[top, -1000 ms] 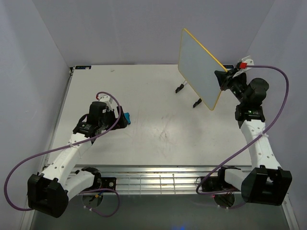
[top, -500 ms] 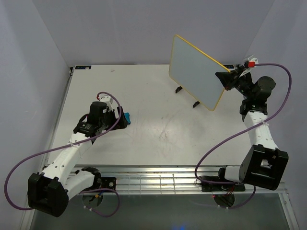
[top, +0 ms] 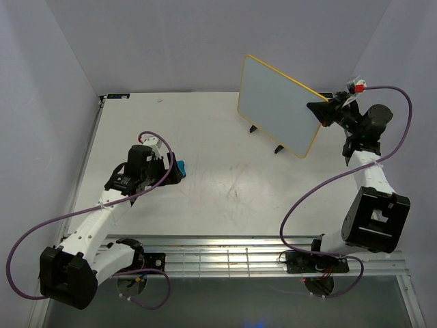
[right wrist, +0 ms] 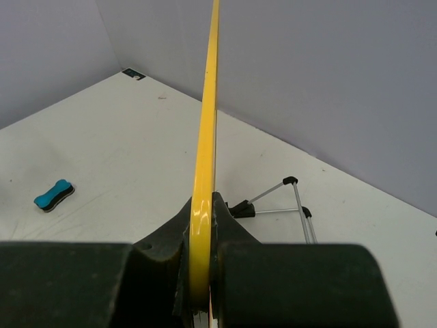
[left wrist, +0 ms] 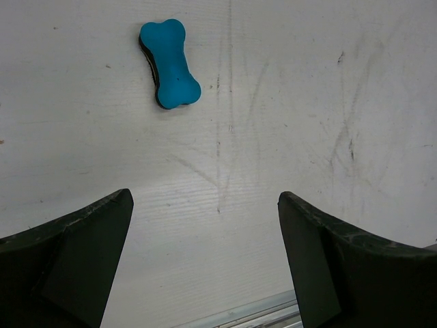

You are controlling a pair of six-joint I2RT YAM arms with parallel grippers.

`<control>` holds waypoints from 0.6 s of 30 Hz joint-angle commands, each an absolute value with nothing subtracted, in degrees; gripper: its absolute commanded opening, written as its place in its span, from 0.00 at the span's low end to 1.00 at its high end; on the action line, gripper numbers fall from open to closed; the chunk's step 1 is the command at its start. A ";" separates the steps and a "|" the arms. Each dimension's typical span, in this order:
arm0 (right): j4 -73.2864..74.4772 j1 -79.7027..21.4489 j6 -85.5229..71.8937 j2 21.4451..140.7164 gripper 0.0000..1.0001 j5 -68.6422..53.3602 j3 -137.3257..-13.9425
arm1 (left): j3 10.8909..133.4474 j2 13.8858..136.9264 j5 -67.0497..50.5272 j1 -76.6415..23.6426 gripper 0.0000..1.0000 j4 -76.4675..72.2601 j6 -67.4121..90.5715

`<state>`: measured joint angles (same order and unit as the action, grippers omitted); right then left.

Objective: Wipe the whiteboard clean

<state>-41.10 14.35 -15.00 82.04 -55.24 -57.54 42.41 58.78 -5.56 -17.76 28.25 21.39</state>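
The whiteboard (top: 276,102) stands tilted at the back right of the table, its yellow-framed face blank in the top view. Its black wire stand feet (top: 278,147) are low by the tabletop. My right gripper (top: 321,113) is shut on the board's right edge. In the right wrist view the yellow frame (right wrist: 207,137) runs edge-on between the pads of that gripper (right wrist: 203,229). My left gripper (top: 172,169) hovers open over the table at the left, with nothing between its fingers (left wrist: 205,205). A small blue bone-shaped eraser (left wrist: 170,63) lies just ahead of it.
A metal rail (top: 239,253) runs along the table's near edge. Grey walls close the left, back and right sides. Purple cables (top: 341,184) loop off both arms. The board's wire stand (right wrist: 290,201) shows beneath it in the right wrist view.
The right arm has drawn back toward the right wall and turned the whiteboard, so its face looks wider and its top corner sits further left. The left arm has not moved.
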 commanded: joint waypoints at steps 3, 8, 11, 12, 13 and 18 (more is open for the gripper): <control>-52.29 15.38 -15.82 82.96 0.08 -54.14 -62.57 | 41.66 57.83 -6.59 -17.84 0.98 27.86 20.74; -55.02 16.00 -18.63 86.39 0.08 -54.49 -64.16 | 41.75 58.18 -7.21 -17.84 0.98 27.69 20.57; -54.93 16.43 -18.63 87.89 0.08 -54.40 -65.30 | 41.66 57.83 -7.29 -17.84 0.98 27.69 20.65; -54.84 16.61 -18.72 88.24 0.08 -54.32 -65.56 | 41.66 57.92 -7.21 -17.84 0.98 27.60 20.57; -54.84 16.79 -18.98 88.85 0.08 -54.14 -65.91 | 41.57 57.83 -7.21 -17.84 0.98 27.60 20.57; -56.42 16.79 -20.04 90.44 0.08 -54.49 -65.48 | 41.57 58.27 -7.65 -17.93 0.98 27.51 20.39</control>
